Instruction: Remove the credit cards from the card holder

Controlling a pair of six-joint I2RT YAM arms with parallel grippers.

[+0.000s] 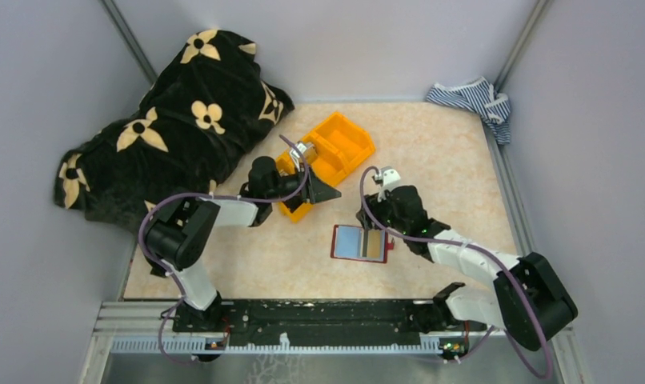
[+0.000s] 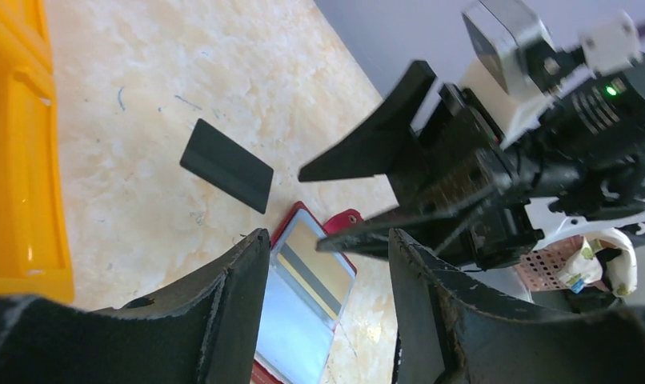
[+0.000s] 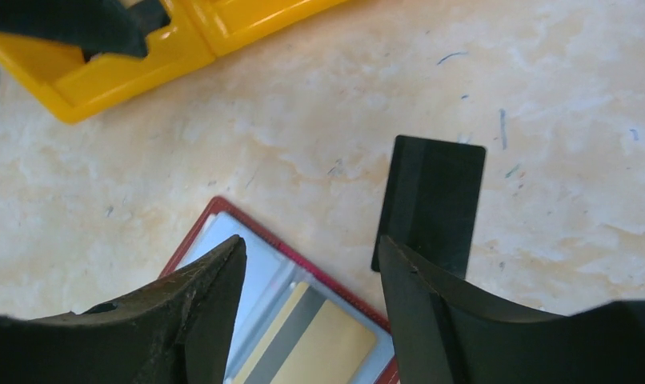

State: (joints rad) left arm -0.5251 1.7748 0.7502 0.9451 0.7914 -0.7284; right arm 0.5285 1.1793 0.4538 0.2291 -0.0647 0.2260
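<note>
The dark red card holder lies open on the table, light blue pockets up. A beige credit card with a grey stripe sits in its right pocket. A dark card lies flat on the table just beyond the holder, apart from it. My right gripper hangs open over the holder's far edge, between the two cards, holding nothing. My left gripper is open and empty, raised beside the orange bin and facing the right gripper. The right arm hides the dark card in the top view.
An orange three-compartment bin stands just behind the left gripper. A black cloth with beige flowers is heaped at the back left. A striped cloth lies in the back right corner. Walls close the table on three sides.
</note>
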